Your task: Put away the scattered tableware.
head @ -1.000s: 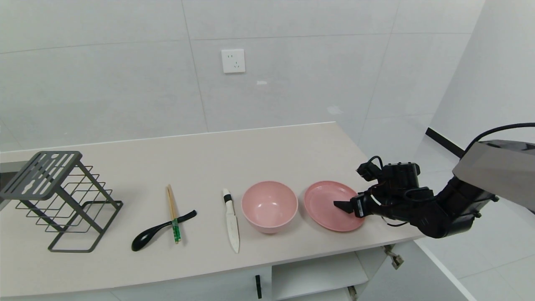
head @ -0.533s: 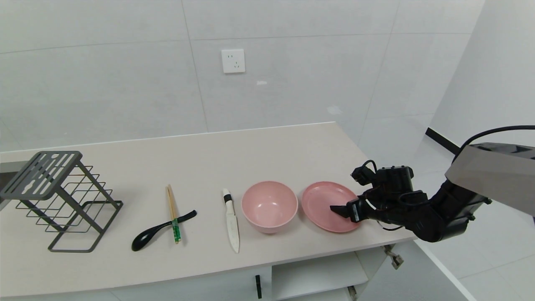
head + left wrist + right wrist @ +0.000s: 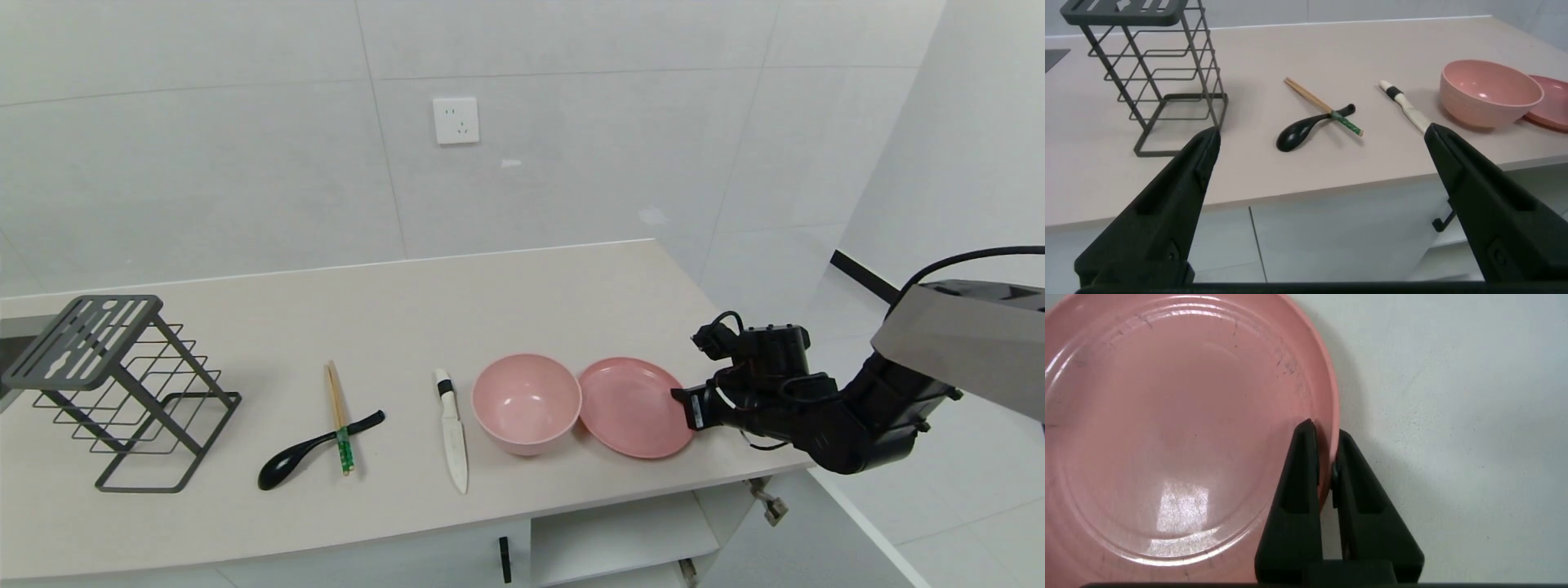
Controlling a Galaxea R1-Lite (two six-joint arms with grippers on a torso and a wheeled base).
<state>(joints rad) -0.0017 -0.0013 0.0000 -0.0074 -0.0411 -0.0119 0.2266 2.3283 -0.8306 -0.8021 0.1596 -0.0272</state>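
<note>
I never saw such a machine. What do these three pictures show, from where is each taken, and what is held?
It is a two-armed robot; each arm ends in a pincer. One picture comes from a camera on its head, the others from cameras on the wrists. On the counter are a wire rack, a black spoon, chopsticks, a knife, a pink bowl and a pink plate. The right pincer is shut on that plate's rim. The left pincer is open, holding nothing.

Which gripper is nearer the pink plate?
Right. The right gripper is shut on the rim of the pink plate; the left gripper hangs open off the front edge of the counter, facing the spoon.
</note>
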